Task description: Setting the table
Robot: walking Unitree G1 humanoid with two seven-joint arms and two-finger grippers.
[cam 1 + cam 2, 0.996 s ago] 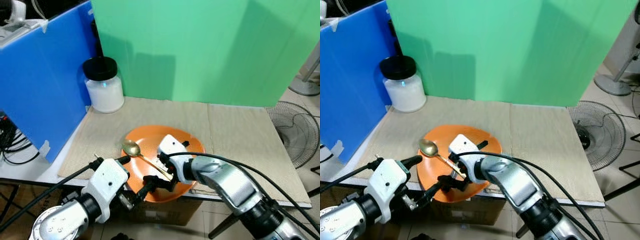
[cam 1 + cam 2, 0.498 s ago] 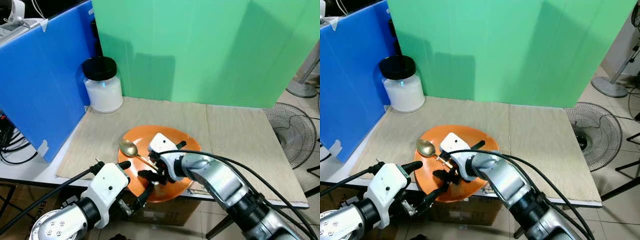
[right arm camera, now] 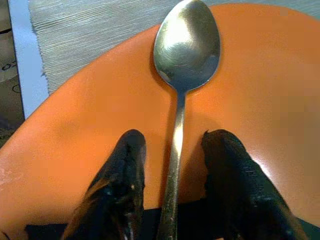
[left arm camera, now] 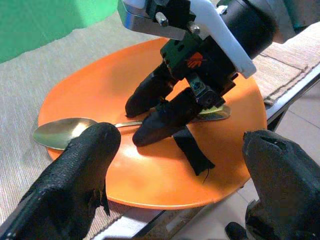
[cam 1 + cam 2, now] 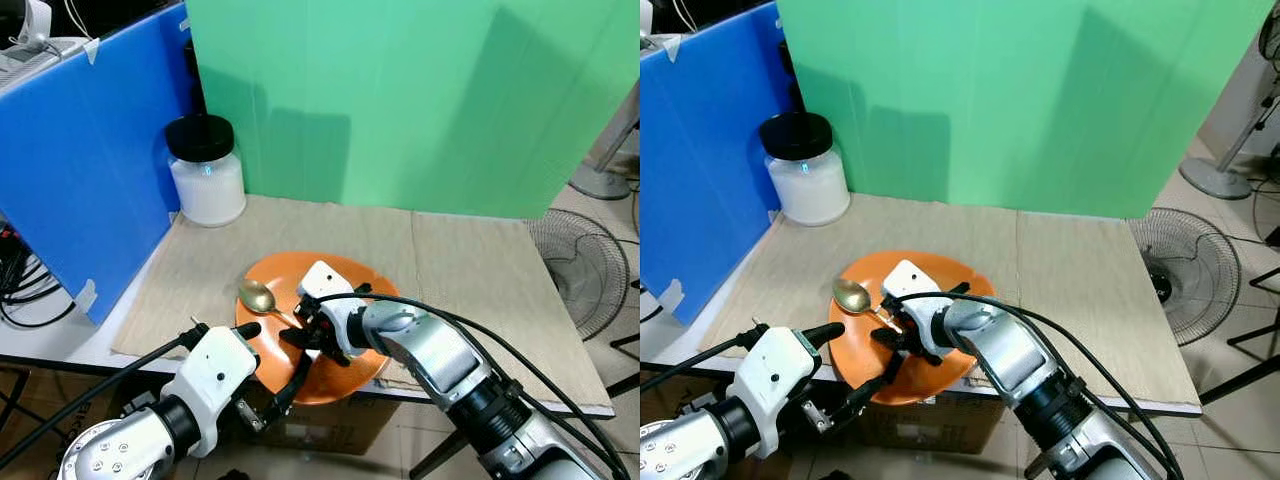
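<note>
An orange plate (image 5: 285, 268) lies on the beige mat at the table's front edge. A gold spoon (image 5: 258, 297) rests on it, bowl toward the plate's left rim, handle running back under my right gripper. My right gripper (image 5: 300, 335) is open and low over the plate. In the right wrist view its two fingers (image 3: 131, 150) stand on either side of the spoon (image 3: 186, 47) handle, close but apart from it. My left gripper (image 5: 270, 358) is open at the plate's near rim, by the table edge, holding nothing. The left wrist view shows the plate (image 4: 100, 85) and the spoon (image 4: 57, 132).
A white jar with a black lid (image 5: 206, 170) stands at the table's back left. A blue panel (image 5: 80, 170) walls the left side and a green screen (image 5: 400, 100) the back. The mat (image 5: 480, 270) extends bare to the right. A fan (image 5: 585, 260) sits on the floor beyond.
My right gripper has moved slightly along the spoon's handle toward its bowl. The left gripper has dropped slightly at the table edge.
</note>
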